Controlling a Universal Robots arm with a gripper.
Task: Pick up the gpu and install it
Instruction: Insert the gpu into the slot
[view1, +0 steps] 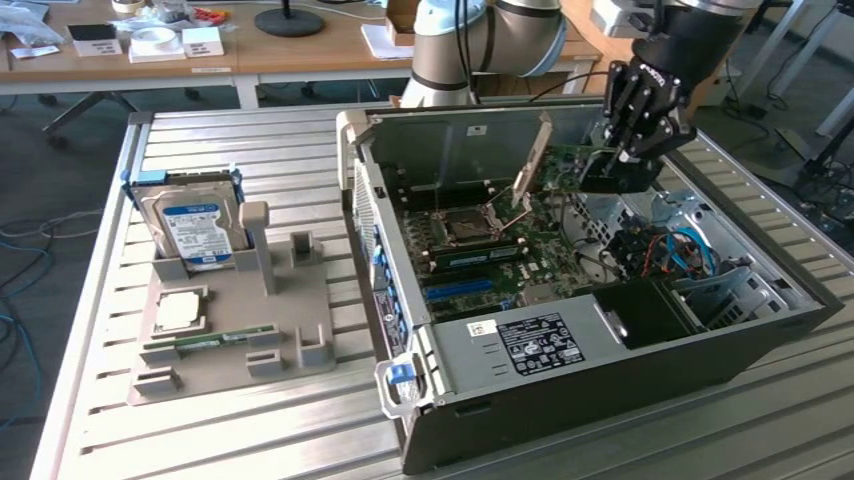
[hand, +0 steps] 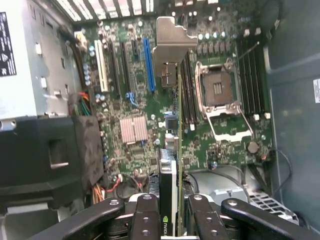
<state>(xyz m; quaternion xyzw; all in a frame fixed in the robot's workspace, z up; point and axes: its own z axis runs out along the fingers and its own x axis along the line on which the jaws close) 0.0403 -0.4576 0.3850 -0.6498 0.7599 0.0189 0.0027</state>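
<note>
**Card held on edge above the open computer**

The black steel computer case (view1: 601, 400) lies on its side with its panel off, so the green motherboard (view1: 494, 260) faces up and can be reached from above. The silver and black robot arm (view1: 667, 50) reaches down into the opening. Its jaws pinch the gpu (view1: 567, 165), a thin flat card with a green board on one side, a black face on the other and a silver metal end bracket, gripping its two flat sides.

The card hangs on edge above the motherboard and touches no slot. It is probably carried this way so that its lower edge can meet a slot squarely. In the wrist view the card runs away from the camera between the long blue slot (hand: 149, 65) and the open silver processor socket (hand: 220, 95). I cannot tell which slot it lines up with.

The case rests on a counter (view1: 240, 140) of pale ribbed metal slats. At the exterior view's left, well apart from the case, a grey moulded parts holder (view1: 267, 330) keeps loose parts in fixed places:
- a silver hard drive with a blue-white label (view1: 194, 225), standing upright
- a square silver processor chip (view1: 180, 308), lying flat
- a narrow green memory stick (view1: 220, 340), lying flat

Several of its pockets stand vacant. Behind the counter, a wooden desk (view1: 267, 50) carries small boxes and a black round stand.
</note>
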